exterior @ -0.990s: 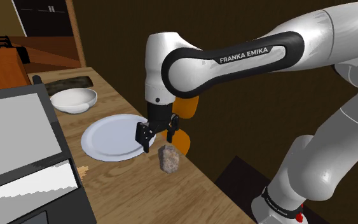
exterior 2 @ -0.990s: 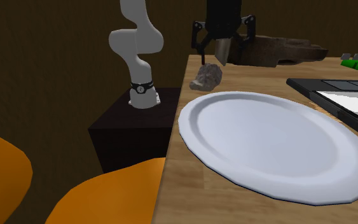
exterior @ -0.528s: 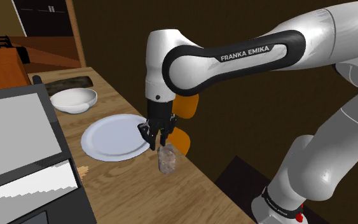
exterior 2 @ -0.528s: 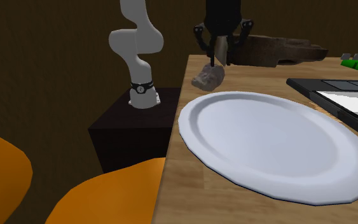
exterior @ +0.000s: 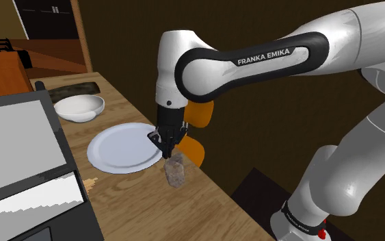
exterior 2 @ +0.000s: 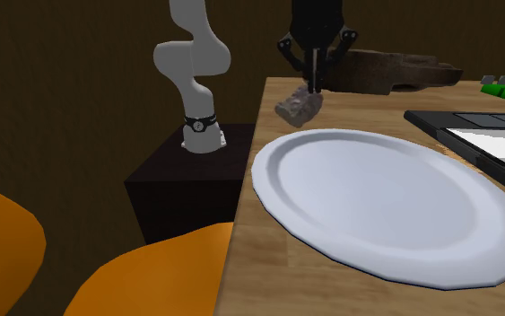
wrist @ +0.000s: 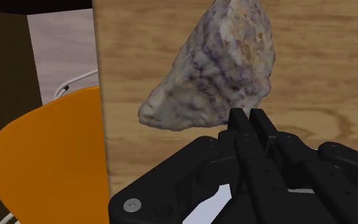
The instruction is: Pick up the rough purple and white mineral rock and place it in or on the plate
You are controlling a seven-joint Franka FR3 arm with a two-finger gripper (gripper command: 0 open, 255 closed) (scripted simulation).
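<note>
Jaws read closed to me: the gripper (wrist: 247, 119) has its fingertips meeting at the edge of the rock (wrist: 212, 67), a rough grey-white lump veined with purple. It sits on the wooden table (exterior: 136, 205) just beside the white plate (exterior: 112, 156), whose face is bare; a white bowl (exterior: 80, 107) stands beyond.
</note>
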